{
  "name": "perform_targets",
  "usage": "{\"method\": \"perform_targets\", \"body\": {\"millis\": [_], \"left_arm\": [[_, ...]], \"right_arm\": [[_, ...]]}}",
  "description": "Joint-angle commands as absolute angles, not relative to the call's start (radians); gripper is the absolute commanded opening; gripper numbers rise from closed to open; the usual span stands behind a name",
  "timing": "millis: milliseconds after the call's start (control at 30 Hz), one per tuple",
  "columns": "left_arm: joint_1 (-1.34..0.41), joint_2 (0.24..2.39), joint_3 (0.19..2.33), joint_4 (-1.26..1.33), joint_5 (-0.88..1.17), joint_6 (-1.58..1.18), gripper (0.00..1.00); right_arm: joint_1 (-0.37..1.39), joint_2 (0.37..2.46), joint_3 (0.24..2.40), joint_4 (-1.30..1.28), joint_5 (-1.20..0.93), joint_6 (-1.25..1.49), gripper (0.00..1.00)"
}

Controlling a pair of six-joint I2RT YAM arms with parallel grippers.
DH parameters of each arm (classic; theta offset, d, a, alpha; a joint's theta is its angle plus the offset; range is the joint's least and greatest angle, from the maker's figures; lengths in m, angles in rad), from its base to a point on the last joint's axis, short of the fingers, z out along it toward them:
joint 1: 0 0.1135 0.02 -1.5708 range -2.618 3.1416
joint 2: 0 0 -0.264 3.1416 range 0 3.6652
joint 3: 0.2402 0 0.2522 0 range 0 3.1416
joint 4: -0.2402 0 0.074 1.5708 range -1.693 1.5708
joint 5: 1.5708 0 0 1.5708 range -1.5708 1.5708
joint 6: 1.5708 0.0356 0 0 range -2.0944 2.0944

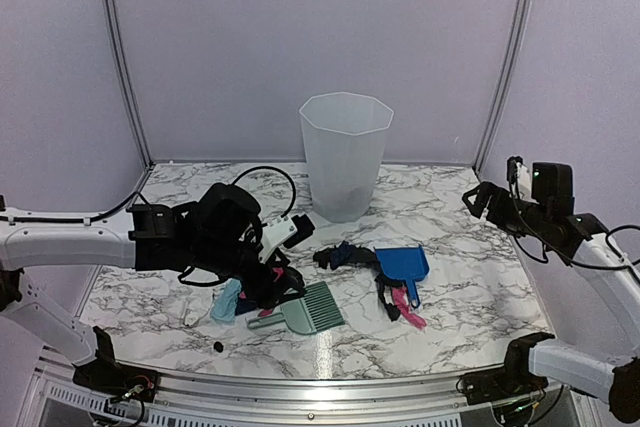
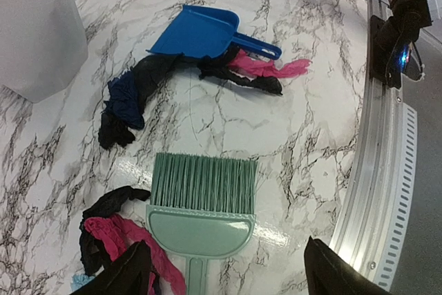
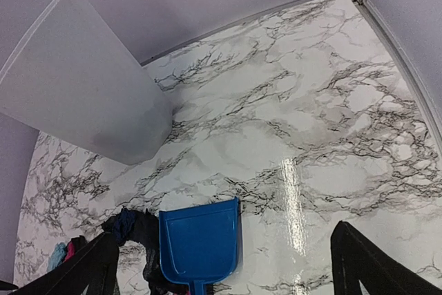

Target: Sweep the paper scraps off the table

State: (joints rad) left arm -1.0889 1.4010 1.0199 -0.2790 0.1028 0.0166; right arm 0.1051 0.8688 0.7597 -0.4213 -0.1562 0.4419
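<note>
Green brush (image 2: 202, 205) lies ungrasped under the spread, empty left hand (image 2: 224, 272), paper scraps (image 2: 131, 98) strewn beside and beyond it across the surface (image 2: 290, 136), none swept yet, while the right hand (image 3: 224, 267) gapes empty, well away.

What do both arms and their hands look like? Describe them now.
Both arms have white tubular links and black joints. A black cable loops over the left arm; thin black cables trail along the right arm. The left hand and right hand are black, each with two dark fingers.
</note>
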Motion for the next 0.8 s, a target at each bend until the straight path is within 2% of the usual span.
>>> {"method": "perform_targets", "body": {"millis": [0,500,600,767], "left_arm": [[-1.095,1.415,1.075,-0.243,0.080,0.032,0.79],[-1.097,1.363,1.066,-0.241,0.071,0.040,0.78],[-1.105,1.349,1.035,-0.246,0.079,0.041,0.75],[-1.120,1.294,0.940,-0.252,0.076,0.014,0.74]], "right_arm": [[0.123,0.832,0.756,-0.423,-0.159,0.486,0.99],[0.130,0.836,0.822,-0.588,-0.120,0.483,0.98],[0.138,0.853,0.829,-0.614,-0.115,0.498,0.99],[0.151,0.897,0.846,-0.660,-0.133,0.523,0.99]]}}
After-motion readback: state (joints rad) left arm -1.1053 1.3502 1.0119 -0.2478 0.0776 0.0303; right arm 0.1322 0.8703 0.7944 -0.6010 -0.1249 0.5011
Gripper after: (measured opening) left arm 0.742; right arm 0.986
